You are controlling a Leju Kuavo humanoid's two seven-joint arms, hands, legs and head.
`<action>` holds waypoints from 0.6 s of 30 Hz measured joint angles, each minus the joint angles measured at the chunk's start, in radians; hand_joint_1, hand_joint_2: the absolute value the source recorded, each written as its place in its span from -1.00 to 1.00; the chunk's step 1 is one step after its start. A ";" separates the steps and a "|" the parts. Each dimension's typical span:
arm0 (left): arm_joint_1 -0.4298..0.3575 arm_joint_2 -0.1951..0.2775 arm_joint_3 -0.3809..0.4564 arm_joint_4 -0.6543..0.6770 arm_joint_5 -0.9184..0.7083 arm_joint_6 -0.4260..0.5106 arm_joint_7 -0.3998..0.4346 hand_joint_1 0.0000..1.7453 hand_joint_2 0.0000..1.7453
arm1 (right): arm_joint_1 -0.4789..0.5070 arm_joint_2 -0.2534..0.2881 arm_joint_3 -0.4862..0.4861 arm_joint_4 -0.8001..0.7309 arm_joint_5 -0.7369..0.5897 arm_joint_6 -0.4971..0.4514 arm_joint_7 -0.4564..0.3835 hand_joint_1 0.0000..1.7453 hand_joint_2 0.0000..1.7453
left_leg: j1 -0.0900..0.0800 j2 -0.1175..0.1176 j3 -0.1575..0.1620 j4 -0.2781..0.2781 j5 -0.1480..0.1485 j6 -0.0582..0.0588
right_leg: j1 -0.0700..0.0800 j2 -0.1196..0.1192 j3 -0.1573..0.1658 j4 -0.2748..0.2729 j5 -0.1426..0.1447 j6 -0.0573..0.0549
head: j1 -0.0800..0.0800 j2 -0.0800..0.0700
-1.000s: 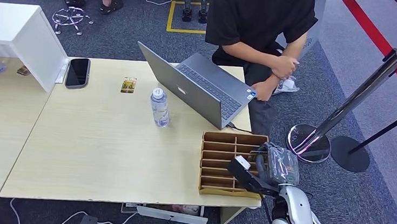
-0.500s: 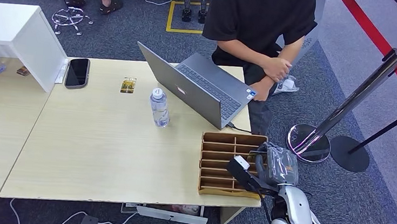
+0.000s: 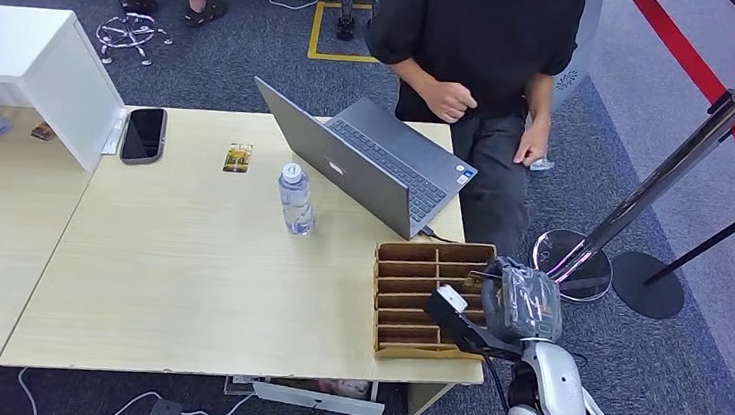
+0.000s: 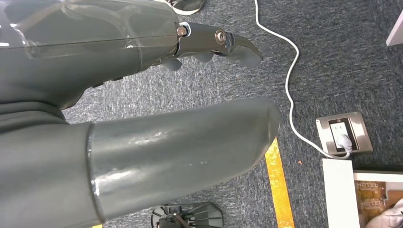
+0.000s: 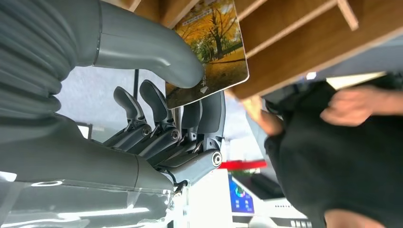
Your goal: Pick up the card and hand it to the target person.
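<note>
Since a second ago your right hand (image 3: 519, 303) has barely moved; it still sits over the wooden slotted box's outer edge. The person (image 3: 479, 37) has straightened up: the arms that were folded at the table corner are apart, one fist raised by the chest, the other resting on the thigh. In the right wrist view you have the card (image 5: 211, 50), printed with yellow autumn trees, pinched between the thick thumb on its face and the dark fingers (image 5: 209, 114) behind it, with the box's dividers just beyond it. The person sits beyond the hand, past the laptop (image 3: 367, 162). Your left hand (image 4: 142, 95) hangs over carpet holding nothing, thumb and fingers apart.
</note>
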 joint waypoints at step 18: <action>-0.002 0.000 0.000 0.000 -0.005 -0.002 -0.003 -1.00 -1.00 | -0.020 -0.082 -0.074 -0.194 0.051 0.065 0.031 0.62 1.00 | 0.000 0.000 0.000 0.000 0.000 0.000 | 0.000 0.000 0.000 0.000 0.000 0.000 | 0.000 0.000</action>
